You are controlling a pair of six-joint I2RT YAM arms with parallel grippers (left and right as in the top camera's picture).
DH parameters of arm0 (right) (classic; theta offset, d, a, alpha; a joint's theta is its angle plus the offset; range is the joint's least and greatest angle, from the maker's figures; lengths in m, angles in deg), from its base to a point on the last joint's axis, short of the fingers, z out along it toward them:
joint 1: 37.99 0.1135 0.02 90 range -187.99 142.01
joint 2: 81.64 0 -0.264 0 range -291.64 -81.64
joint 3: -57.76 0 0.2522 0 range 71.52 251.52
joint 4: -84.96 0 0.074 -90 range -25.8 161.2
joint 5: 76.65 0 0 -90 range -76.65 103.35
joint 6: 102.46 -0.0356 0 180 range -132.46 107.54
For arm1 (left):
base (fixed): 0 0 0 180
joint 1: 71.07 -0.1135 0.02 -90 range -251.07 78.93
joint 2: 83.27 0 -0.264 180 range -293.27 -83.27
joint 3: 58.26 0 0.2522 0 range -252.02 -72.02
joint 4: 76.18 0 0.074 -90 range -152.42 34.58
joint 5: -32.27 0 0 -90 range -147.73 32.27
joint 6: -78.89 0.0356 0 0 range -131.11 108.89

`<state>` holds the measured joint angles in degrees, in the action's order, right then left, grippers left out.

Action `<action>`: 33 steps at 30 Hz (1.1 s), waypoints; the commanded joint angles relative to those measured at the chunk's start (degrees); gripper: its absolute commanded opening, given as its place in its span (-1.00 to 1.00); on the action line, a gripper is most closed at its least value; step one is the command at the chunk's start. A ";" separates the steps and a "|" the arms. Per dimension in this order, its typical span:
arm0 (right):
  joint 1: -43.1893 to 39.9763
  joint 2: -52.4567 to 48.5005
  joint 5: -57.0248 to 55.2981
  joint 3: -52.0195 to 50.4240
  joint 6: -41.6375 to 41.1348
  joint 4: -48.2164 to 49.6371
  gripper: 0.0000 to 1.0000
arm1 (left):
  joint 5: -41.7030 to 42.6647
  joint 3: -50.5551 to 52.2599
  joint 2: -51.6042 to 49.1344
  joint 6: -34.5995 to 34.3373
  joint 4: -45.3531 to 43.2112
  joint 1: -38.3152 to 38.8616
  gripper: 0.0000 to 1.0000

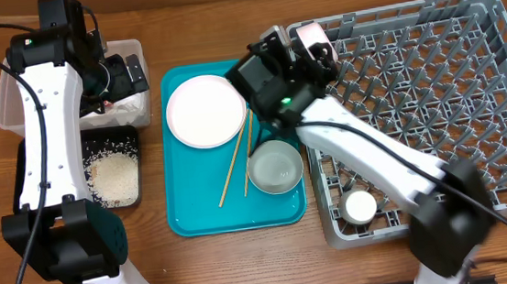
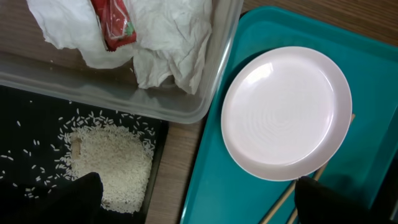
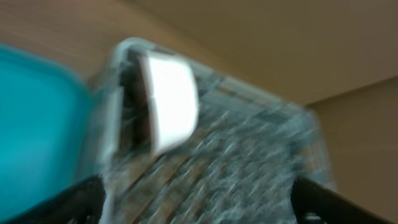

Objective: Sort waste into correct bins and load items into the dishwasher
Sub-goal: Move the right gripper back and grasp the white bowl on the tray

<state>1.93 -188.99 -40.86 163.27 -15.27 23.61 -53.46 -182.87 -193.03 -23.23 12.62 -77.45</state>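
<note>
Two tools, both wide open, empty: my right tool (image 3: 199, 208) over rack (image 1: 432, 80) corner, by upright plate (image 1: 308, 34); left tool (image 2: 199, 202) above tub (image 2: 124, 99) w/ napkin (image 2: 168, 37). Other plate (image 1: 205, 111), bowl (image 1: 275, 167), chopsticks (image 1: 235, 166) on teal tray (image 1: 186, 212); cup (image 1: 361, 206) in rack.

The plate (image 2: 286, 112) looks glossy, the tub (image 2: 214, 81) clear plastic.

Plate (image 1: 205, 111) and bowl (image 1: 275, 168) on tray (image 1: 196, 216) — cup (image 1: 361, 207), perhaps second plate (image 3: 171, 102), in rack (image 1: 431, 71)
</note>
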 commanded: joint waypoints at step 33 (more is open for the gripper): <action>6.45 -4.83 71.84 -11.10 -40.39 4.26 0.07 | 0.17 -1.22 -0.07 -0.33 -0.13 0.02 1.00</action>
<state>8.27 -193.03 25.28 152.34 -61.26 26.69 -53.46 -182.87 -193.03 -23.23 12.60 -77.45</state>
